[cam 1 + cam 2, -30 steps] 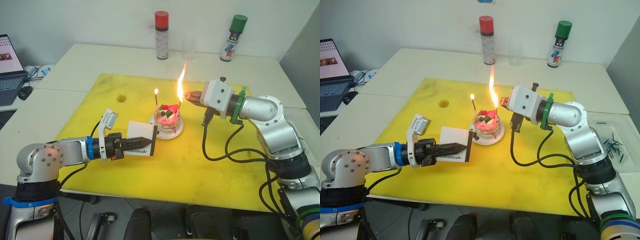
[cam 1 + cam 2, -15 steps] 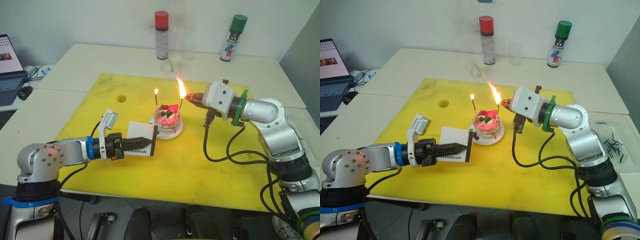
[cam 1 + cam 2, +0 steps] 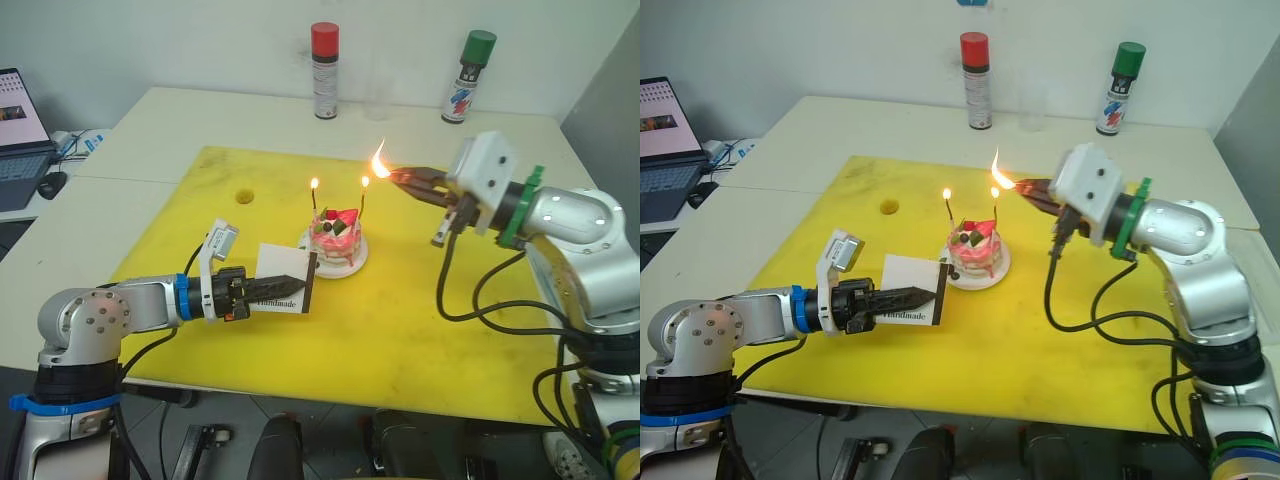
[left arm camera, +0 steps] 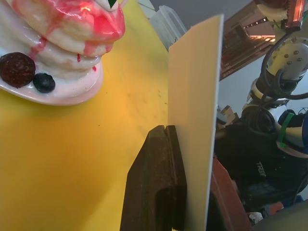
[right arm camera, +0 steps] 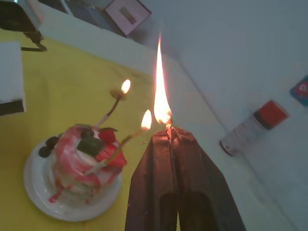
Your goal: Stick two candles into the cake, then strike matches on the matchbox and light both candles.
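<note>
Burning on the cake (image 3: 334,238) in the middle of the yellow mat (image 3: 250,345), both candles (image 3: 363,198) are lit, leaving nothing but the flaming match (image 3: 382,167) pinched in the right gripper (image 3: 400,177), while the left gripper (image 3: 298,276) is clamping the matchbox (image 3: 284,281) beside the cake

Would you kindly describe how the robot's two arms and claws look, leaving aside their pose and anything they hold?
Both arms are silver-grey metal with rounded joints and loose black cables. The left claw has two dark tapered fingers behind a blue wrist ring and a small white module. The right claw has similar dark fingers on a white boxy housing with a green wrist ring.
</note>
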Controlling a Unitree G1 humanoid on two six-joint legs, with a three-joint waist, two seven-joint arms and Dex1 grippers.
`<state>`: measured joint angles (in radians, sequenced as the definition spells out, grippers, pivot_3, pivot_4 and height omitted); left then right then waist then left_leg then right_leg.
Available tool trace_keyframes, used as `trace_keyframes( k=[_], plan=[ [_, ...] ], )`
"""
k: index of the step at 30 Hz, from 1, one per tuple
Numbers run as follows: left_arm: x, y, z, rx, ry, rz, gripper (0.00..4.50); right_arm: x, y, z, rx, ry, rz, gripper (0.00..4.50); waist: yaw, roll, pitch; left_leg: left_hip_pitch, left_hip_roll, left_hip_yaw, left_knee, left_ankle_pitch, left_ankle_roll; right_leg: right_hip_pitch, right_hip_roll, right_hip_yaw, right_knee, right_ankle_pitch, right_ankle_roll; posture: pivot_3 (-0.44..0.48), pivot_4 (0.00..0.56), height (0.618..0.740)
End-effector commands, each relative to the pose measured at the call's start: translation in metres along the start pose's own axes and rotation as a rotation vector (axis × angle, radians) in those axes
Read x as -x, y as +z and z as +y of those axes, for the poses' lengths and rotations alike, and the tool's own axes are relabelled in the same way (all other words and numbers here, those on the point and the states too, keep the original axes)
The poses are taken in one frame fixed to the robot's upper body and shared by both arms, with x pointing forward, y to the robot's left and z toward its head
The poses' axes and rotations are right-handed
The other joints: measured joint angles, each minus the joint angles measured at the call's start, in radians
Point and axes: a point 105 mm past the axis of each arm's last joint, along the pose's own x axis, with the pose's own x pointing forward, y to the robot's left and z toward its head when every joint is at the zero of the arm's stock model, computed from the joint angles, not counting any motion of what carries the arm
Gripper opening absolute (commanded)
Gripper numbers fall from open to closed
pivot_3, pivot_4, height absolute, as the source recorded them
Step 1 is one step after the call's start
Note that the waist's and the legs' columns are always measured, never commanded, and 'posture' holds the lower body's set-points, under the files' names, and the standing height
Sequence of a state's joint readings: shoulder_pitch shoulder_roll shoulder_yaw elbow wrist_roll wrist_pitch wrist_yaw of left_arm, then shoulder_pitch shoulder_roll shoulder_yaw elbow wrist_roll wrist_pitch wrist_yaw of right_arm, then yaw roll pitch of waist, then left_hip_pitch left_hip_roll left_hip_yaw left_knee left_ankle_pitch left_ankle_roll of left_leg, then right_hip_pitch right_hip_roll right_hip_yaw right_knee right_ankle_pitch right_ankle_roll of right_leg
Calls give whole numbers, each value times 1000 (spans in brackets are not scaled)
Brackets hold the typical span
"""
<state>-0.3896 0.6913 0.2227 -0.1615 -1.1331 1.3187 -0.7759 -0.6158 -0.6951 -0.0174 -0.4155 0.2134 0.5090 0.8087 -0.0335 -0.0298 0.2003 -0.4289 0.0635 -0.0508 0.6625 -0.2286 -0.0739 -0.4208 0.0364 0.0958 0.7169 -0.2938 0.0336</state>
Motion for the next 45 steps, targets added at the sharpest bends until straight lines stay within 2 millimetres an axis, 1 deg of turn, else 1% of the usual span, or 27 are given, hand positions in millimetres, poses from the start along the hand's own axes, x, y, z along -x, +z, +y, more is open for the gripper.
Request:
trace_keyframes(
  k=[1,6,10,11,13,16,19,22,23,24,25,29,31,32,33,35,37,39,40,43,45],
  plan=[
    [-2,-1,-9,-23,-34,-9,0,32,-11,-25,-19,-150,95,22,1,0,0,0,0,0,0,0,0,0,0,0,0,0,0,0,150,689],
    [-5,-7,-9,-6,-44,-15,0,88,-55,-47,-85,-325,329,22,2,0,0,-1,-1,0,0,0,0,0,-1,0,0,0,0,0,150,689],
    [-9,-12,-10,8,-53,-26,0,142,-97,-63,-191,-497,540,22,1,0,0,0,-1,1,0,0,0,0,-1,1,0,0,1,0,150,689],
    [-9,-13,-10,10,-54,-29,0,150,-104,-65,-212,-528,567,22,1,0,0,0,-1,1,1,0,0,0,-1,1,0,0,1,0,150,689],
    [-11,-14,-11,13,-55,-31,0,160,-114,-66,-245,-552,608,22,-4,0,0,0,-1,1,1,0,0,0,-1,2,0,1,2,0,150,689],
    [-13,-15,-11,19,-57,-46,0,182,-148,-62,-354,-622,749,22,-10,0,0,2,-1,2,1,0,0,1,0,2,1,1,2,0,150,689],
    [-15,-16,-11,22,-53,-58,0,195,-169,-59,-421,-660,829,22,-11,0,0,2,-1,2,1,0,0,1,0,3,1,1,2,0,150,689],
    [-16,-17,-11,26,-51,-65,0,200,-182,-59,-466,-693,866,661,-14,1,0,2,-1,3,1,0,0,1,0,4,1,1,2,0,150,689],
    [-16,-17,-11,26,-50,-65,0,199,-182,-59,-490,-707,854,945,-16,1,0,2,-1,3,1,0,0,1,0,4,1,1,2,0,150,689],
    [-16,-18,-11,26,-49,-66,0,197,-181,-61,-496,-713,841,1375,-18,1,0,2,-1,3,1,0,0,1,0,4,1,1,2,0,150,689],
    [-16,-18,-11,27,-47,-67,0,195,-178,-63,-497,-718,823,1679,-20,1,0,2,-1,3,1,0,0,1,0,4,1,1,2,0,150,689],
    [-12,-17,-9,28,-20,-75,0,191,-155,-81,-456,-805,704,3096,-22,2,-1,2,-1,3,1,0,0,1,0,4,1,1,3,0,150,689],
    [-10,-17,-9,29,-8,-74,0,187,-142,-86,-413,-804,629,3898,-22,2,-1,1,-1,3,1,0,0,1,0,3,1,1,3,0,150,689],
    [-10,-17,-9,34,-6,-75,0,184,-137,-86,-400,-793,605,4180,-22,2,-1,1,-1,3,1,0,0,1,0,3,1,1,3,0,150,689],
    [-9,-18,-9,44,3,-70,0,178,-128,-85,-365,-753,571,4431,-22,2,-1,1,-1,3,1,0,0,1,0,3,1,1,3,0,150,689],
    [-7,-22,-7,60,31,-42,0,160,-108,-78,-296,-633,497,4431,-22,2,-1,1,-1,3,1,0,0,1,0,3,1,1,3,0,150,689],
    [-9,-26,-6,68,66,-9,0,136,-84,-58,-248,-436,394,4431,-22,2,-1,1,-1,3,1,0,0,1,0,3,1,1,3,0,150,689],
    [-11,-26,-3,65,102,2,0,118,-67,-33,-234,-245,321,4431,-23,2,-1,1,-1,2,1,0,0,1,0,3,1,1,3,0,150,689],
    [-11,-24,-2,63,115,0,0,112,-61,-21,-240,-168,300,4431,-23,2,-1,2,-1,2,1,0,0,1,0,3,1,1,3,0,150,689],
    [-15,-23,1,83,136,4,0,98,-46,20,-353,81,267,4431,-20,2,-1,2,-1,2,1,0,0,2,0,3,1,2,3,0,150,689],
    [-18,-26,3,97,147,22,0,92,-38,36,-397,178,246,4431,-17,2,-1,2,-1,2,2,0,0,2,-1,3,1,2,3,0,150,689]
  ],
)
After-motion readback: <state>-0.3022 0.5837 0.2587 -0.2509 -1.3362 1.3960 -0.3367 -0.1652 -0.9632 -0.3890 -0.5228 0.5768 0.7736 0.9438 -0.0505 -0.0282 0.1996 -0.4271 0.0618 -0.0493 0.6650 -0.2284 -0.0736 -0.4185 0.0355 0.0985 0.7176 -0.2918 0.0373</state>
